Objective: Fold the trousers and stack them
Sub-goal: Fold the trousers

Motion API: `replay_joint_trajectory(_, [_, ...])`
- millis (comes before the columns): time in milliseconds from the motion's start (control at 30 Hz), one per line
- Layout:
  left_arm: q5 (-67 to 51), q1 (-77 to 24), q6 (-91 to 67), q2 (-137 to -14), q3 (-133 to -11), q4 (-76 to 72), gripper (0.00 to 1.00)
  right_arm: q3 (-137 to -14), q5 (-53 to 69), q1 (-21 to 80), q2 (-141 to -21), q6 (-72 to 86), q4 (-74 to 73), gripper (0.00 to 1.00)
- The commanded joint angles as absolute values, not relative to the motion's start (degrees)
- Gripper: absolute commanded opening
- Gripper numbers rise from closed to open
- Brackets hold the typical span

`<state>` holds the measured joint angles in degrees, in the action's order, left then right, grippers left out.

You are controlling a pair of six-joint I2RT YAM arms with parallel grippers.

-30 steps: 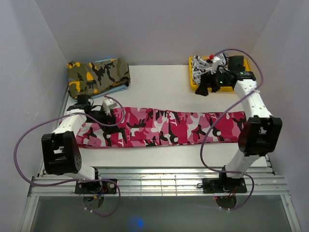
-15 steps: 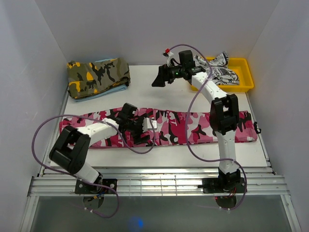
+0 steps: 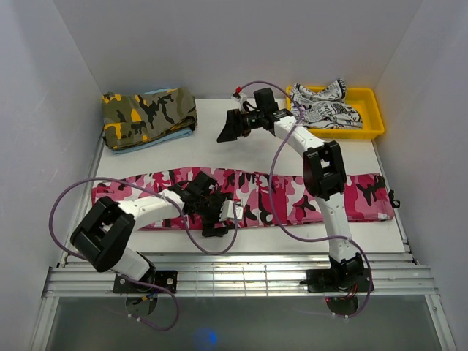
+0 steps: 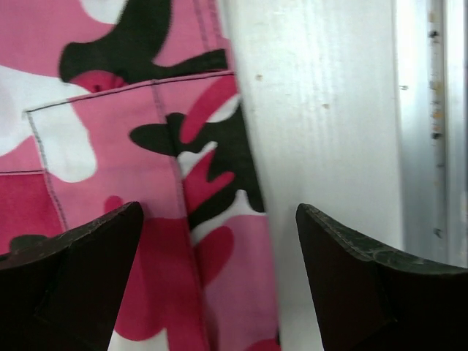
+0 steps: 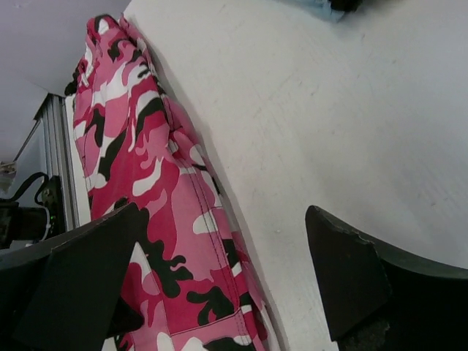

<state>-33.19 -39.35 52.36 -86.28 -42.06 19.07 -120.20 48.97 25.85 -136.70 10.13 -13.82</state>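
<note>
The trousers (image 3: 292, 196), pink, white and black camouflage, lie stretched flat in a long strip across the table from left to right. My left gripper (image 3: 218, 219) is low over their near edge, left of the middle. In the left wrist view the left gripper (image 4: 219, 278) is open, straddling the trousers' (image 4: 110, 146) edge seam with nothing gripped. My right gripper (image 3: 225, 131) hangs open above the bare table beyond the trousers. In the right wrist view the right gripper (image 5: 227, 278) is empty, with the trousers (image 5: 146, 183) below it on the left.
A folded olive-and-orange camouflage garment (image 3: 148, 115) lies on a light blue one at the back left. A yellow tray (image 3: 369, 124) at the back right holds a white garment with black print (image 3: 325, 106). A metal rail (image 3: 234, 274) runs along the near edge.
The right arm swung from the yellow tray left to the back middle. The left gripper moved from the trousers' left end to their near edge. The trousers now lie longer and flatter.
</note>
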Motion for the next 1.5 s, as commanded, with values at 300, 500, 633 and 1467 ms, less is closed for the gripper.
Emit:
replay_joint_trajectory(300, [-22.49, -41.22, 50.8, -84.89, -41.57, 21.09, 0.98, -113.12, 54.76, 31.73, -139.92, 22.5, -12.39, 0.93])
replay_joint_trajectory(500, [-23.64, -41.22, 48.08, -89.99, -44.99, 20.92, 0.98, -112.76, 56.51, 34.27, -143.78, 26.19, -9.23, 0.91])
replay_joint_trajectory(633, [-24.78, -41.22, 48.16, -90.53, -45.35, 19.95, 0.98, -113.29, 58.88, 36.03, -145.37, 29.26, -3.72, 0.91])
replay_joint_trajectory(1467, [-26.28, -41.13, 47.29, -90.79, -41.75, 15.91, 0.98, -118.74, 61.62, 39.02, -150.02, 34.28, 2.11, 0.9])
